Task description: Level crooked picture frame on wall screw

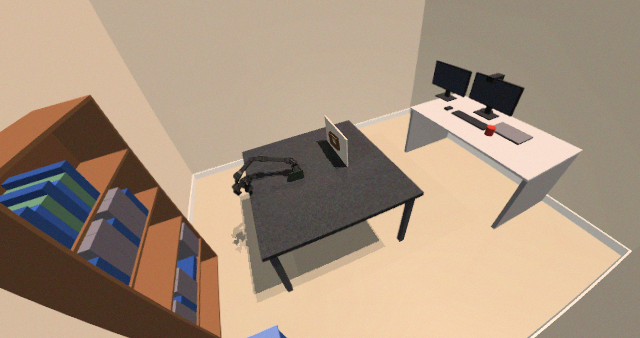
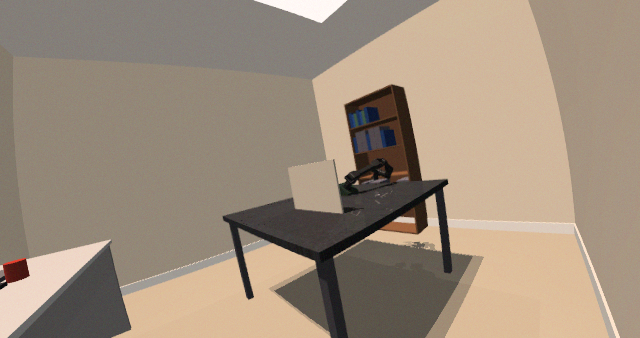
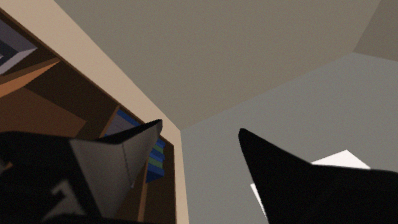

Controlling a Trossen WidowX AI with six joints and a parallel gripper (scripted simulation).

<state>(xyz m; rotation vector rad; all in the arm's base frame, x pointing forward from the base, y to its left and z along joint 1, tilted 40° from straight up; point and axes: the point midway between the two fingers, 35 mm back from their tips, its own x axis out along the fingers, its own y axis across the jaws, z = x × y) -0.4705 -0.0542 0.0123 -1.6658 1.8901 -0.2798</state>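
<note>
A small picture frame (image 1: 331, 139) with a brown-orange border hangs on the near face of an upright white panel (image 1: 343, 151) (image 2: 316, 188). Its tilt is too small to judge surely in the top view. The exterior view shows only the panel's bare back, and the wrist view does not show the frame. The screw and the notched strip are hidden. My gripper (image 1: 243, 188) (image 3: 200, 127) is open and empty, its fingers well apart. It is beyond the table's left edge in the top view, far from the frame and touching nothing.
The arm's dark green base (image 1: 295, 176) stands on the black table (image 1: 330, 203) (image 2: 300, 233) between gripper and panel. A brown bookshelf (image 1: 152, 233) (image 2: 410, 153) (image 3: 50, 107) is on the gripper's side of the room. A white desk (image 1: 540, 155) with monitors and a red cup (image 1: 490, 130) (image 2: 16, 270) stands beyond the panel.
</note>
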